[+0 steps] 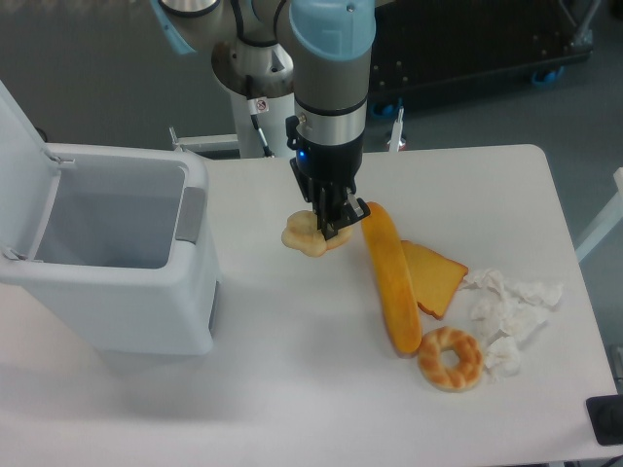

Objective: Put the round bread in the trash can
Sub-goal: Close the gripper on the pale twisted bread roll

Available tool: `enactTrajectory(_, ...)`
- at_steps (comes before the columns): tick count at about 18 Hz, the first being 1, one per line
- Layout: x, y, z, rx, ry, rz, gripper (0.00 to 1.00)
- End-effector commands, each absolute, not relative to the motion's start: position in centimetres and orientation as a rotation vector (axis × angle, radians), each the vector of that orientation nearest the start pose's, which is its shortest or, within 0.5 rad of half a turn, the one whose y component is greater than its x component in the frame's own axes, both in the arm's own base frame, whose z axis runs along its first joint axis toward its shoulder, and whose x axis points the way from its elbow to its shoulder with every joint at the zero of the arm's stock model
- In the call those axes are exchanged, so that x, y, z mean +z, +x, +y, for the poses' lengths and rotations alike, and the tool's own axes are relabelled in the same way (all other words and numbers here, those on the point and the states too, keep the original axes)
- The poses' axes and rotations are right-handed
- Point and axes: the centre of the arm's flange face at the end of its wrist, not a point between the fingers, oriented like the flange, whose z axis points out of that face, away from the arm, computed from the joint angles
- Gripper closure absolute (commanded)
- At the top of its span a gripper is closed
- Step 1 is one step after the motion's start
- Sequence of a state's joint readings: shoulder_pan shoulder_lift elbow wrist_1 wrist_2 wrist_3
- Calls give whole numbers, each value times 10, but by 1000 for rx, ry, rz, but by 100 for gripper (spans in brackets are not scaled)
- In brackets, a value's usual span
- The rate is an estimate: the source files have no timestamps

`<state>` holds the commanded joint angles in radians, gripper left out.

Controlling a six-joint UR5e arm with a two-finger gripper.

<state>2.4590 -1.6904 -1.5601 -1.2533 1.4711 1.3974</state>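
The round bread [304, 234], pale yellow with a lobed edge, is held above the white table just right of the trash can. My gripper [336, 222] points straight down onto the bread's right half, and its dark fingers [331, 216] cover that part. The fingers reach the bread and are clamped on it. The trash can [117, 292], a large white-grey bin with a grey inside, stands at the left with its lid [15, 146] flipped up and open.
A long golden loaf [391, 282] lies right beside the gripper, with an orange wedge-shaped slice [436, 274] against it. A brown striped ring bread [450, 358] and crumpled white tissue [511, 311] lie at the right front. The table's edge [569, 253] runs close by at the right.
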Motion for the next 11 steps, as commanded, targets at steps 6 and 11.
enactTrajectory(6, 465, -342, 463, 215, -2859, 755, 97)
enactTrajectory(11, 468, -347, 460, 211, -2850, 737, 97)
